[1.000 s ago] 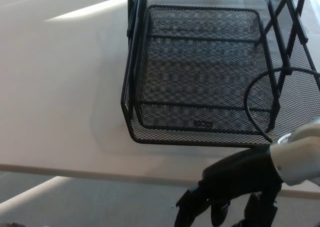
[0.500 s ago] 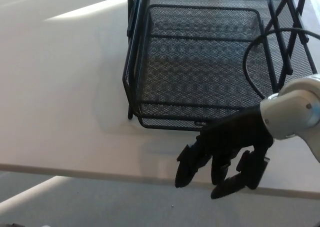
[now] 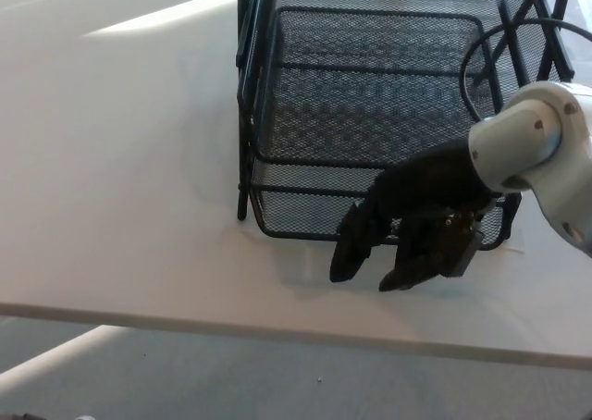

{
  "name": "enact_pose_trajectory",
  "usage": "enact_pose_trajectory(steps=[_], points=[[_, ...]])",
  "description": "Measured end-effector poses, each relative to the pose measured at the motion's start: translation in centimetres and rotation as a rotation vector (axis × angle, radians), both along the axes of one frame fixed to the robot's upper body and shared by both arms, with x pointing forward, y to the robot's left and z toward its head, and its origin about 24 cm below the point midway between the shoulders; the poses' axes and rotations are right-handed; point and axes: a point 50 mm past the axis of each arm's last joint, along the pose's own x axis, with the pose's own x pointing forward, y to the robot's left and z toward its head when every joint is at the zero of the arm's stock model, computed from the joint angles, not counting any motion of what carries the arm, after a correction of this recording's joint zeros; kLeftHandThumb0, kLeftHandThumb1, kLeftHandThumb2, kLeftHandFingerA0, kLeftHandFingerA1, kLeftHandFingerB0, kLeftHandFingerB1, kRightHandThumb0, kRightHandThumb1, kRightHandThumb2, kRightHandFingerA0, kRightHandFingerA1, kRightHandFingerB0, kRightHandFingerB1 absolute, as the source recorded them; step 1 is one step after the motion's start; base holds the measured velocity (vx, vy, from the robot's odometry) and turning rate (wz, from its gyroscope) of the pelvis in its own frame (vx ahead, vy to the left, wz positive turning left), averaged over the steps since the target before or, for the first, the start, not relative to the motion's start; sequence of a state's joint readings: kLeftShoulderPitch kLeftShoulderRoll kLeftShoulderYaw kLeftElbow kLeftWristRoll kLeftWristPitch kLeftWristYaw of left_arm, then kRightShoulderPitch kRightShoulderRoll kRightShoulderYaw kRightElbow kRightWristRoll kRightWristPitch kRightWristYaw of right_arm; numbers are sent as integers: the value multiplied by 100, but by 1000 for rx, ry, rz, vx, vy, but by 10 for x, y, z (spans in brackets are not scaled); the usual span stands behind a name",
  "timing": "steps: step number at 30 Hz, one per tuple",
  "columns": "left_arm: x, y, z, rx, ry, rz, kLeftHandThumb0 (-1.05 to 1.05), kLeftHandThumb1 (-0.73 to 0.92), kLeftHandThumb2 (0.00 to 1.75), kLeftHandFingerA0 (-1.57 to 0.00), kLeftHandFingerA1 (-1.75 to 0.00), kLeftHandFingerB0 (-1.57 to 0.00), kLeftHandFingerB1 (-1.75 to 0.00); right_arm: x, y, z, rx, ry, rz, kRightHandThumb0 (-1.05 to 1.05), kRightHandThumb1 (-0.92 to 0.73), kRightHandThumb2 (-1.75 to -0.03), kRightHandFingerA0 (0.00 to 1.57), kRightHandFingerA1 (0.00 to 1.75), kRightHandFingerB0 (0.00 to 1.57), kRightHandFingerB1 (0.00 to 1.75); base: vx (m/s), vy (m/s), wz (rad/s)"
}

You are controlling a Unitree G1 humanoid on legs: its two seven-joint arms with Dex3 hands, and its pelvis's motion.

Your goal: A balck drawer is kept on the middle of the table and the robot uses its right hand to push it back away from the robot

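Observation:
The black wire-mesh drawer (image 3: 370, 115) sits in its black frame on the white table (image 3: 120, 179), its front wall facing me. My right hand (image 3: 412, 221) comes in from the right and rests against the right half of the drawer's front wall. Its black fingers (image 3: 351, 249) hang apart and point down toward the table, holding nothing. The hand hides part of the drawer's front edge. My left hand does not show.
Black frame posts (image 3: 245, 87) rise along the drawer's left side. A black cable (image 3: 481, 55) loops over the drawer's right side above my white wrist (image 3: 527, 147). The table's near edge (image 3: 185, 318) runs below my hand, with grey floor beyond.
My right hand moved forward against the drawer's front. The drawer slid back into its frame, away from me.

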State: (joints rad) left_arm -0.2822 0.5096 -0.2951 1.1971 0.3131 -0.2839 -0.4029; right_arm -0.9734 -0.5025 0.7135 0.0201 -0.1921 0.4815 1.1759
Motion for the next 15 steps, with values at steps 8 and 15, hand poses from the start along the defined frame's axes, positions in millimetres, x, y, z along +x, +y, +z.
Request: enact_pose_trajectory(steps=[8, 15], points=[[0, 0, 0, 0, 1, 1, -56, 72, 63, -50, -40, -33, -33, 16, -4, -2, 20, 29, -49, -51, -79, -63, 55, 43, 38, 36, 0, 0, 0], [0, 0, 0, -1, 0, 1, -57, 71, 63, -50, -40, -32, -33, 24, -8, -1, 20, 27, -73, -51, -78, -63, 54, 43, 37, 35, 0, 0, 0]])
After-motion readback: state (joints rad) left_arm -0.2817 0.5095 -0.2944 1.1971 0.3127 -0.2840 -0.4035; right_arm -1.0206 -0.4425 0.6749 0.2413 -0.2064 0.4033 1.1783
